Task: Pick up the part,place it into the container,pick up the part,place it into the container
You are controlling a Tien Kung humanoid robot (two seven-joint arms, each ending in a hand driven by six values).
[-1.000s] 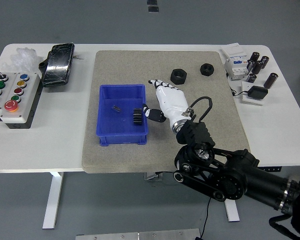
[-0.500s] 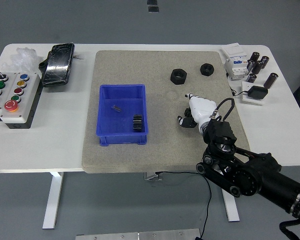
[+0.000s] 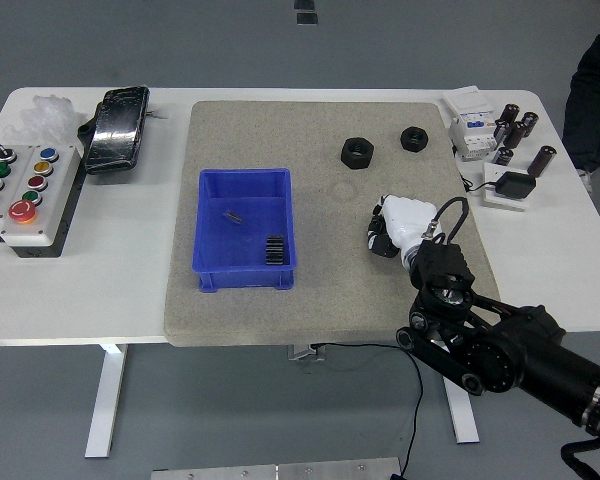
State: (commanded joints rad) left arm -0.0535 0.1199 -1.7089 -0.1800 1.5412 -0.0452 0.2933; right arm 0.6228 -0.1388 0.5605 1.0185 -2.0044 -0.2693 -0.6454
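Note:
A black gear [image 3: 275, 249] stands on its edge inside the blue bin [image 3: 212, 272], near its right wall, with a small dark part [image 3: 234, 215] further back in the bin. Two black nuts [image 3: 357, 152] [image 3: 414, 137] sit on the far part of the grey mat [image 3: 330, 300]. My right hand [image 3: 382, 236] hovers over the mat to the right of the bin, well apart from it. Its fingers are curled under the white palm and hold nothing. The left arm does not show.
A button box [image 3: 20, 195] and a black device [image 3: 116, 128] lie at the left of the table. Small electrical parts [image 3: 500, 140] crowd the far right corner. A person in dark clothes [image 3: 598, 90] stands at the right edge.
My right hand let go of the gear at the bin, drew back to the right over the mat and curled its fingers. The gear now stands on its edge in the bin. A person came in at the right.

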